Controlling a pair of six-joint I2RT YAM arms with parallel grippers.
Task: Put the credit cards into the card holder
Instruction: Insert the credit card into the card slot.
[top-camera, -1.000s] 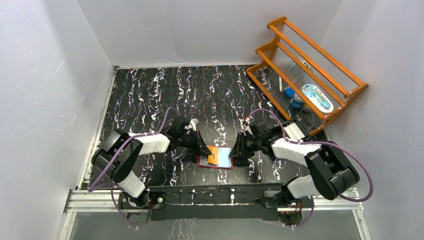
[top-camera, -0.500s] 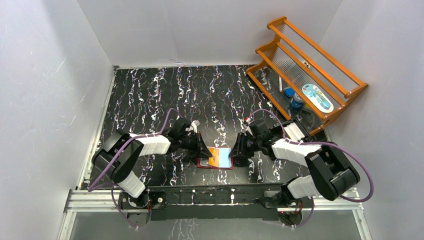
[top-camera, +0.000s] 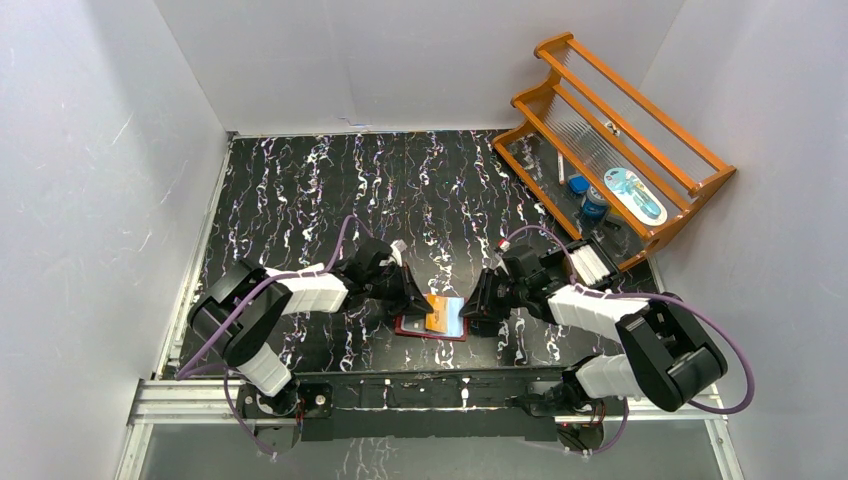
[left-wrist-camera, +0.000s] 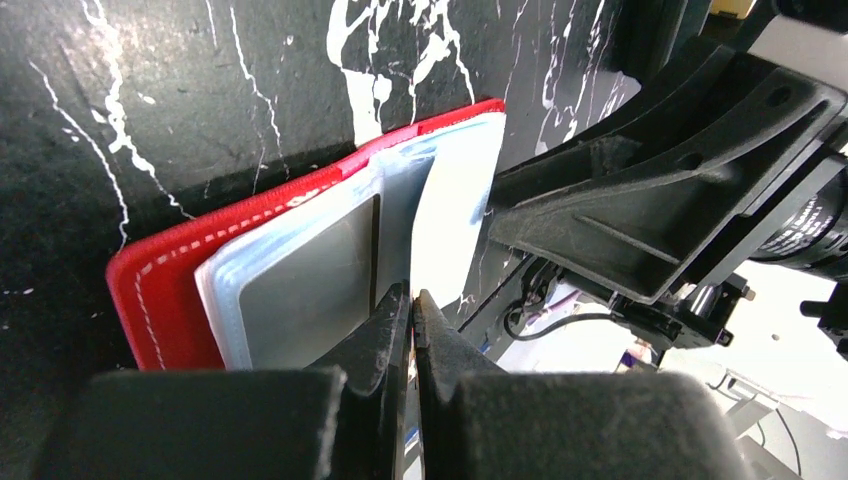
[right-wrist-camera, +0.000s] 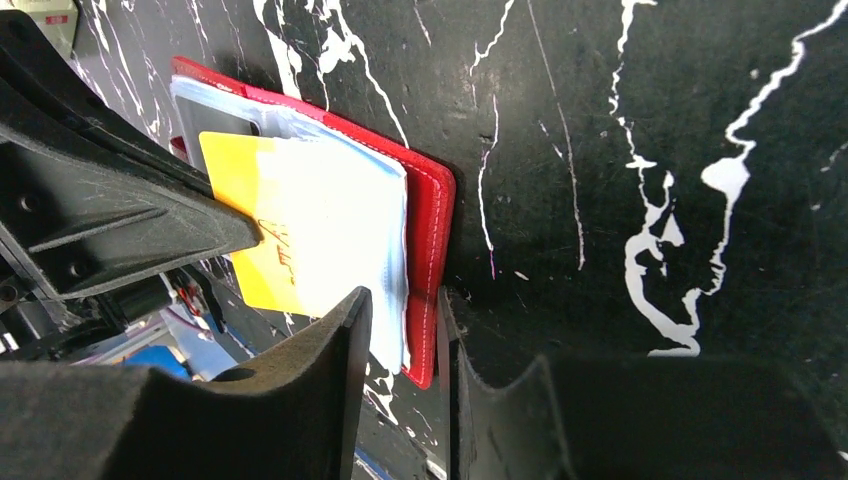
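Since a second ago the orange credit card (right-wrist-camera: 245, 225) has slid further right, so less of it pokes out past the card holder (right-wrist-camera: 432, 230). The left gripper (left-wrist-camera: 412, 300) has come in with it, fingers pressed together on the card's left edge.

The holder lies open and flat on the black marbled table (top-camera: 300, 190), close to the near edge and right between the two grippers. The card's right half is tucked under the clear pockets (right-wrist-camera: 345, 235).

The right gripper (top-camera: 478, 308) has its fingers partly apart, straddling the holder's red right edge. One finger is over the pockets and the other is just outside the edge. Can't tell if it's actually squeezing.

It's tight between the two grippers, but there's lots of open tabletop behind. The wooden rack (top-camera: 690, 208) sits well apart in the far right corner.
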